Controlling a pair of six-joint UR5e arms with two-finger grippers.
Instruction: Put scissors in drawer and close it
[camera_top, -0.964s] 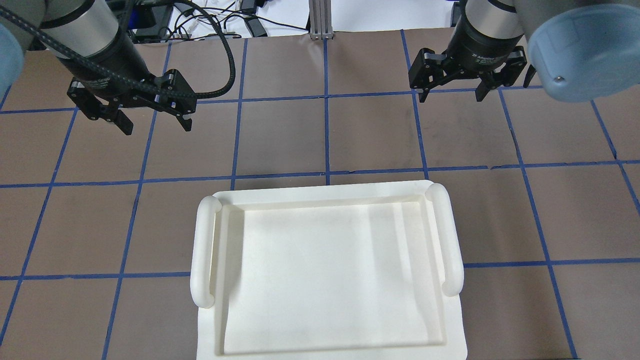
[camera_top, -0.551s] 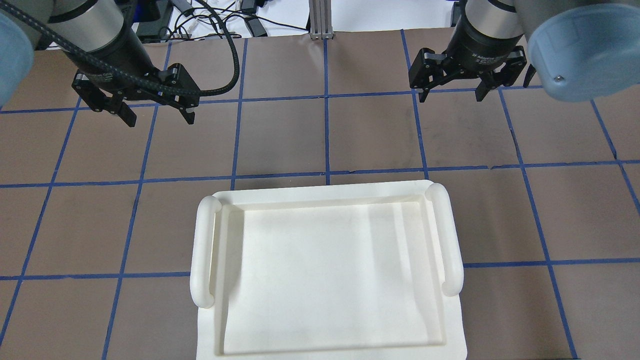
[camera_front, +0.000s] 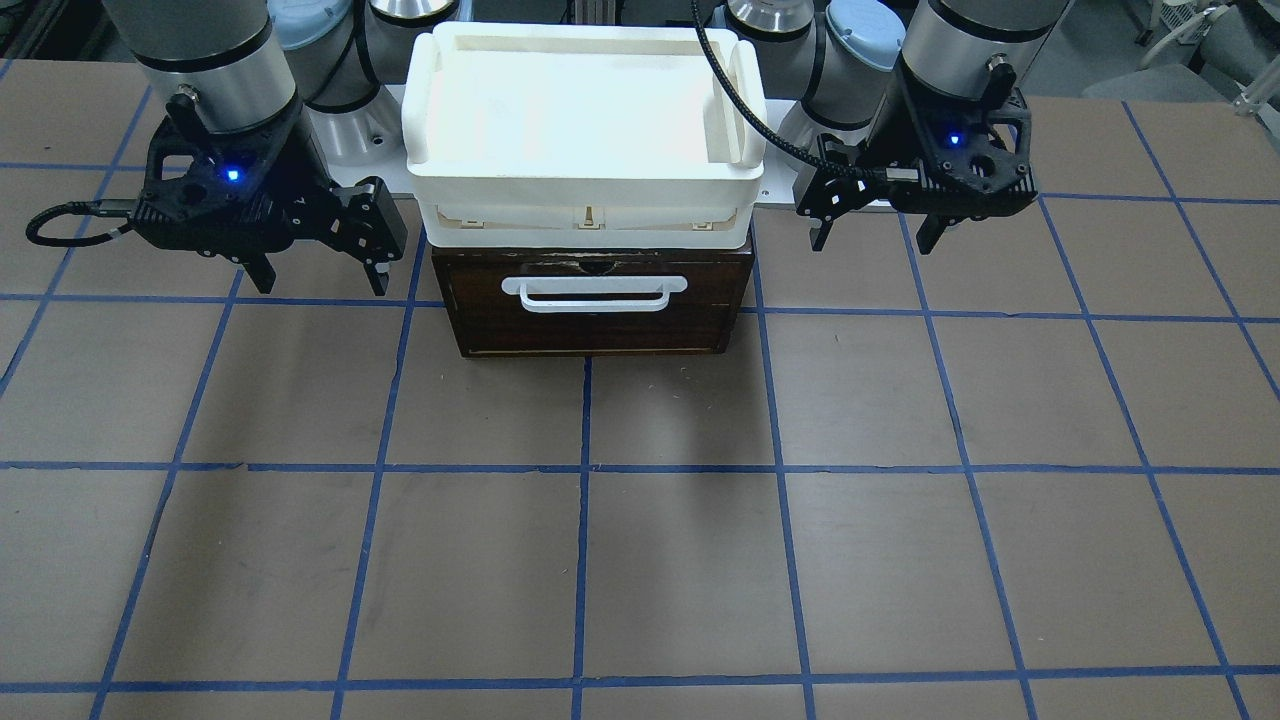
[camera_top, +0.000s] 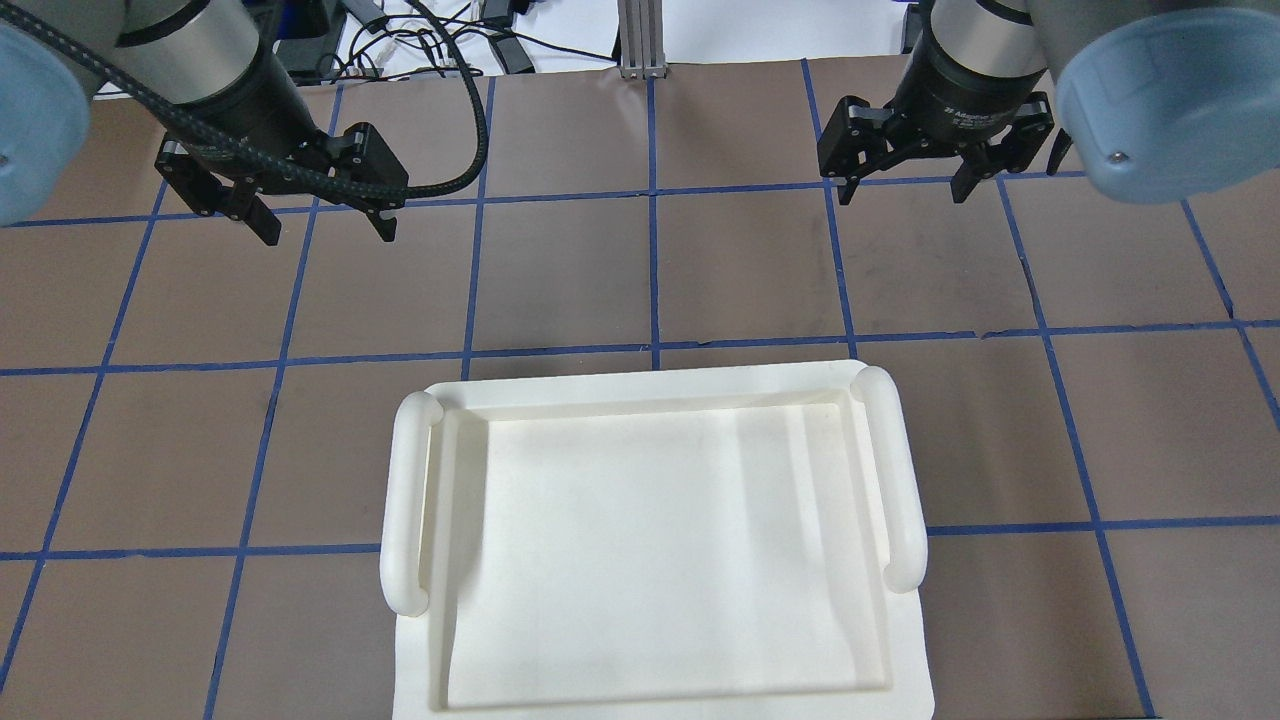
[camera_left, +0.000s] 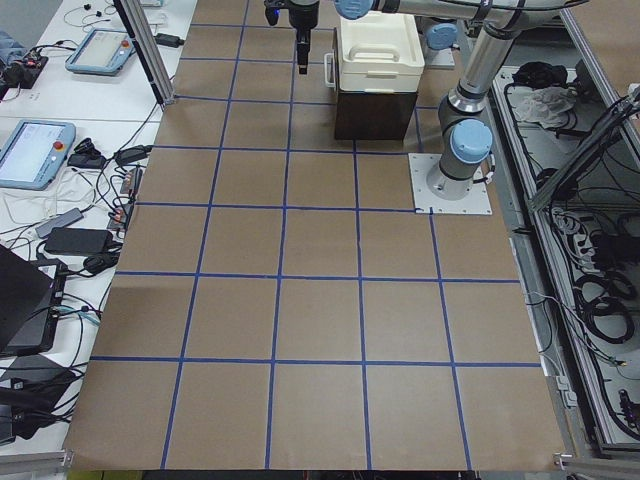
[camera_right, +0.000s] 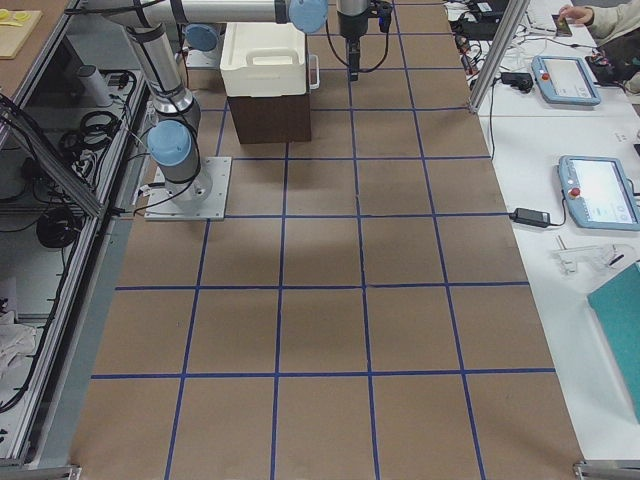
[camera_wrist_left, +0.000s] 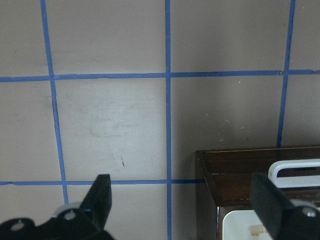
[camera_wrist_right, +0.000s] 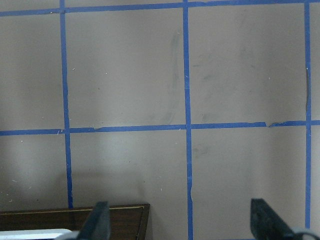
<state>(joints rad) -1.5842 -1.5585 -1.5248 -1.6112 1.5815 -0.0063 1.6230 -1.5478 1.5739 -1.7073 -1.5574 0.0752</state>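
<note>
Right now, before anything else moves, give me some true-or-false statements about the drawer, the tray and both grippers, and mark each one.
1. The drawer is pushed shut. True.
2. The left gripper grips the scissors. False: it is open and empty, and no scissors show in any view.
3. The white tray sits on top of the drawer's cabinet. True.
4. The right gripper is shut. False: its jaws stand apart, holding nothing.
</note>
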